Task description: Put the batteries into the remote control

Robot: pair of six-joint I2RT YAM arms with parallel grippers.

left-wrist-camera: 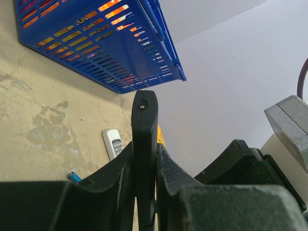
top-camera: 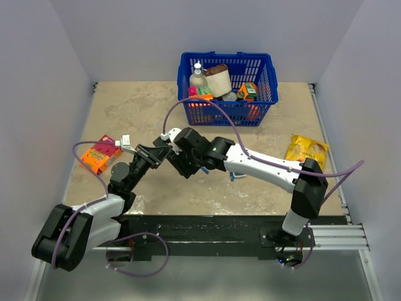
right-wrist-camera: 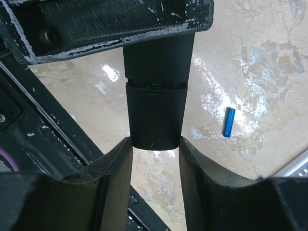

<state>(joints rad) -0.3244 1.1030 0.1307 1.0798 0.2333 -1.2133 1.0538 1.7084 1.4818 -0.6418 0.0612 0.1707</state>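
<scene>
One beige table (top-camera: 125,106) carries two arms, the left arm (top-camera: 94,213) and the right arm (top-camera: 269,166), which meet over its middle. One blue basket (top-camera: 263,69) of groceries stands at the far edge. Two packets lie well apart: one orange packet (top-camera: 98,155) at left and one yellow packet (top-camera: 307,150) at right. One remote control (right-wrist-camera: 156,113), long and black, is held off the table between the arms, on the near side of the basket. The left gripper (left-wrist-camera: 144,149) is clamped on it edge-on, a finger pressed to each flat face. The right gripper (right-wrist-camera: 155,144) sits at a narrow gap, its two fingertips flanking the remote's free end; whether they press it cannot be told. One white remote (left-wrist-camera: 112,143) lies flat on the table, right of the black one. One of the batteries (right-wrist-camera: 229,121), slim and blue, lies loose on the table below the grippers; a second cell shows beside the white remote.
</scene>
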